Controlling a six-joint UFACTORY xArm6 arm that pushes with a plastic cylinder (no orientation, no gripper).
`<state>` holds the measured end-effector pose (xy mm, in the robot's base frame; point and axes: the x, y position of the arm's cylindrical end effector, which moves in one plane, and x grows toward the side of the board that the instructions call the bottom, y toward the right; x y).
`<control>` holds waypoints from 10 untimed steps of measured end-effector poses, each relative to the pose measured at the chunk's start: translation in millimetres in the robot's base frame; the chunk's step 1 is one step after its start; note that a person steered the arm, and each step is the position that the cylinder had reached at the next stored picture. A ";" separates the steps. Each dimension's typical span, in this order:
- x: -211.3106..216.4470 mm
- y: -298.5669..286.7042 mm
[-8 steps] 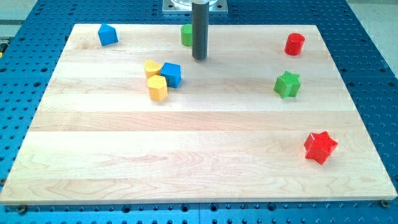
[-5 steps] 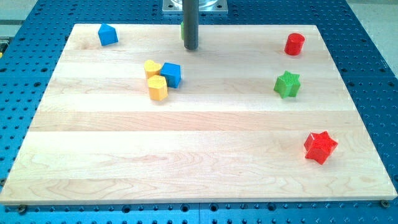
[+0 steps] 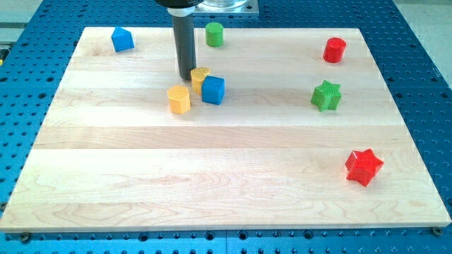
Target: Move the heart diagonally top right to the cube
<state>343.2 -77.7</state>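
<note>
My tip rests on the desk just at the view's left of the yellow heart, touching or nearly touching it; there is no gripper, only the dark rod. The yellow heart sits against the blue cube, at the cube's upper left. Taking the blue cube as landmark: a yellow hexagonal block lies near its left and slightly lower, a green cylinder stands above it near the desk's top edge, a blue block sits far to its upper left, a red cylinder far to its upper right, a green star well to its right, and a red star far to its lower right. The desk is pale wood on a blue perforated base.
</note>
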 end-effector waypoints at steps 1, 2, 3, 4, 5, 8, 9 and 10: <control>42.1 -6.0; 12.9 41.2; -17.8 104.7; 3.6 83.7; -7.7 62.3; -81.8 128.3; -80.8 134.1; -72.4 109.2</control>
<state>270.8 31.5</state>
